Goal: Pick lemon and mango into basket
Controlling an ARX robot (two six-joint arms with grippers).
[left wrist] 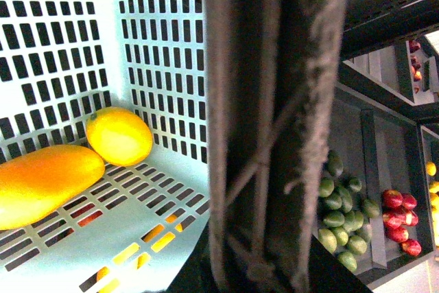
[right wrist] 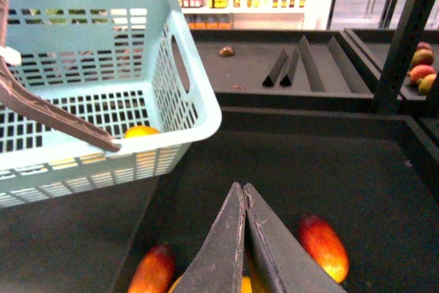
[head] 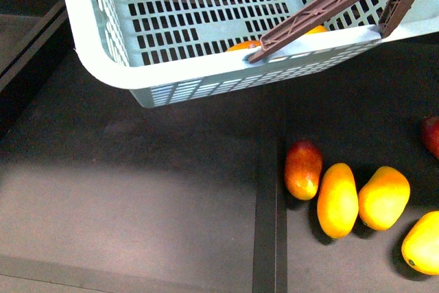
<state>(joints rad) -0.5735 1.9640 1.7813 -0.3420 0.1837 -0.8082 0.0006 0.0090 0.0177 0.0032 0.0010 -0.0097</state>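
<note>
Closed right fingers (right wrist: 243, 200) hover; smooth yellow lemon (left wrist: 119, 136) touches mango (left wrist: 44, 184) in basket (left wrist: 164, 66).

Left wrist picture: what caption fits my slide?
Lemon and mango lie touching inside the basket.

Inside the basket (left wrist: 161, 25), lemon (left wrist: 119, 135) touching mango (left wrist: 41, 183); below the right claw (right wrist: 244, 193), loose fruits (right wrist: 322, 246) either side, basket (right wrist: 199, 111) ahead-left of that claw.

Right claw (right wrist: 243, 193) closed, empty.
</note>
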